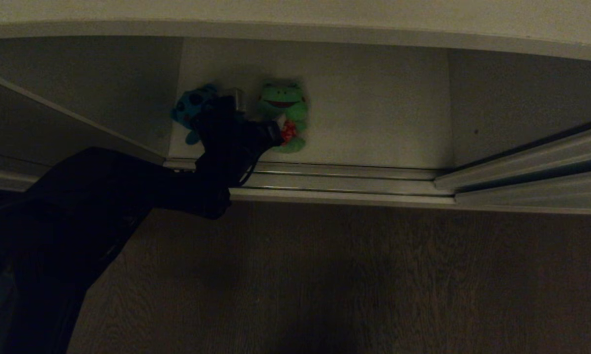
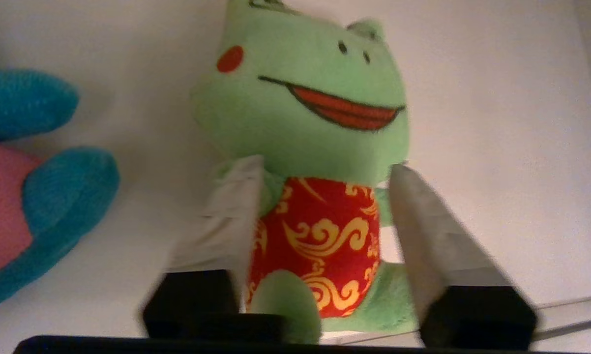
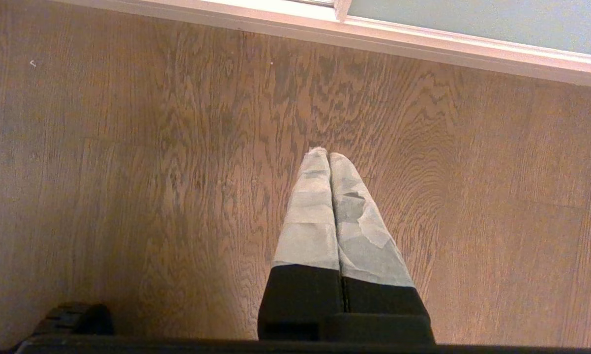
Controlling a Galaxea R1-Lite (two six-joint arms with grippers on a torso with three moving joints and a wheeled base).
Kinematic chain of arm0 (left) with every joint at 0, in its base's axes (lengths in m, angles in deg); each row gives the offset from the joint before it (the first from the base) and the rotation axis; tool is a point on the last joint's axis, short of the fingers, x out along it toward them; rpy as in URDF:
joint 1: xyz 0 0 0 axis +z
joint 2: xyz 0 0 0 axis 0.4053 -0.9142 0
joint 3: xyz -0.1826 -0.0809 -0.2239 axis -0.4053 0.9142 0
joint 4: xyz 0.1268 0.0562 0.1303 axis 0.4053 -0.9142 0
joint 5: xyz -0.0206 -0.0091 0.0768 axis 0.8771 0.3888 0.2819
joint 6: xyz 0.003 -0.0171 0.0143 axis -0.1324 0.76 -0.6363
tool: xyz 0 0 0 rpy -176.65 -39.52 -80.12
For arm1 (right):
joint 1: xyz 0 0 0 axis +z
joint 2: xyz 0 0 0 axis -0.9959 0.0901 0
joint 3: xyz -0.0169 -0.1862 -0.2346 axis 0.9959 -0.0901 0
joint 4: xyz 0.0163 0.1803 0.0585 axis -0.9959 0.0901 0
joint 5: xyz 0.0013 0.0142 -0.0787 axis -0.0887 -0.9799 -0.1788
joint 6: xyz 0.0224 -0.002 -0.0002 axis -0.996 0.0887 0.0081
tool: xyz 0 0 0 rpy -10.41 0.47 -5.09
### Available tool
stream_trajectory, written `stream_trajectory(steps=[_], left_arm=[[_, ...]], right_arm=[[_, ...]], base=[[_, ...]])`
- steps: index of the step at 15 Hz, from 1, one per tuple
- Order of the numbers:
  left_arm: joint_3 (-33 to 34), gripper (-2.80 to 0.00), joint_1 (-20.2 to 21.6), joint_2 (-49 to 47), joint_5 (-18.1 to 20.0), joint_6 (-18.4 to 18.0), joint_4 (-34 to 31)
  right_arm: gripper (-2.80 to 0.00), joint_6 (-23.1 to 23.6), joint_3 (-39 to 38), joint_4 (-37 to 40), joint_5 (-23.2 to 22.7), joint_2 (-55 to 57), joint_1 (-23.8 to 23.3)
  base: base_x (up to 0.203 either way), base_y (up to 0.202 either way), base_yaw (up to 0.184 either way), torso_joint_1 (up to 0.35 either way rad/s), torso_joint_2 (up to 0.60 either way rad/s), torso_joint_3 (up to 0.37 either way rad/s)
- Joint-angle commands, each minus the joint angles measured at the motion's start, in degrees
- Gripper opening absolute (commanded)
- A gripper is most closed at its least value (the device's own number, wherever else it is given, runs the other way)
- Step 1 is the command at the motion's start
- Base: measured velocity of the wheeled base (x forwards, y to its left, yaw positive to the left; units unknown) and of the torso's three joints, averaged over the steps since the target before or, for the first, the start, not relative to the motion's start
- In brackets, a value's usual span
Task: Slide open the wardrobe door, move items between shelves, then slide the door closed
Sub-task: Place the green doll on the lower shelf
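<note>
Left wrist view: left gripper (image 2: 325, 196) straddles green frog (image 2: 305, 113)

Blue plush toy (image 1: 193, 107): right half hidden behind left arm (image 1: 128, 196) in head view; cut by frame's left edge in left wrist view, face unseen. Green frog (image 2: 305, 147): head top cropped at upper edge, flanks covered by blurred fingers (image 2: 226, 216).

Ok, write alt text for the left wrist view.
A smiling green plush frog in a red bib with gold swirls lies on its back on a white shelf, with the left end effector open, one finger on each side of its body. A blue toy with a pink belly shows at one edge.
</note>
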Motion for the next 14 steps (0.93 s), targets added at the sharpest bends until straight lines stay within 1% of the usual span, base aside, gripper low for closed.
stream_trajectory(steps=[1,3,7,8,11,12,14], left_arm=[[0.26,0.00,0.12,0.19,-0.07,0.12,0.43],[1.78,0.00,0.15,3.04,0.04,0.52,0.35],[9.11,0.00,0.13,15.10,0.10,0.53,-1.32],[11.82,-2.80,0.10,18.38,0.09,0.24,-2.32],[21.75,-2.80,0.05,29.89,0.17,-0.88,-6.91],[25.63,-2.80,0.05,34.72,0.13,-1.37,-9.84],[35.56,-2.80,0.09,43.63,-0.19,-2.72,-15.48]], right_arm=[[-2.80,0.07,-0.01,0.03,-0.03,-0.09,0.01],[-2.80,0.00,-0.01,0.03,-0.03,-0.09,0.01],[-2.80,0.07,-0.01,-0.02,-0.03,-0.09,0.01],[-2.80,0.07,-0.01,-0.06,-0.03,-0.09,0.01],[-2.80,0.07,-0.01,0.03,-0.03,-0.09,0.01],[-2.80,0.00,-0.01,-0.06,-0.03,-0.09,0.01],[-2.80,-0.02,-0.01,0.03,-0.03,-0.09,0.01]], base=[[0.000,0.000,0.000,0.000,0.00,0.000],[0.000,0.000,0.000,0.000,0.00,0.000],[0.000,0.000,0.000,0.000,0.00,0.000],[0.000,0.000,0.000,0.000,0.00,0.000],[0.000,0.000,0.000,0.000,0.00,0.000],[0.000,0.000,0.000,0.000,0.00,0.000],[0.000,0.000,0.000,0.000,0.00,0.000]])
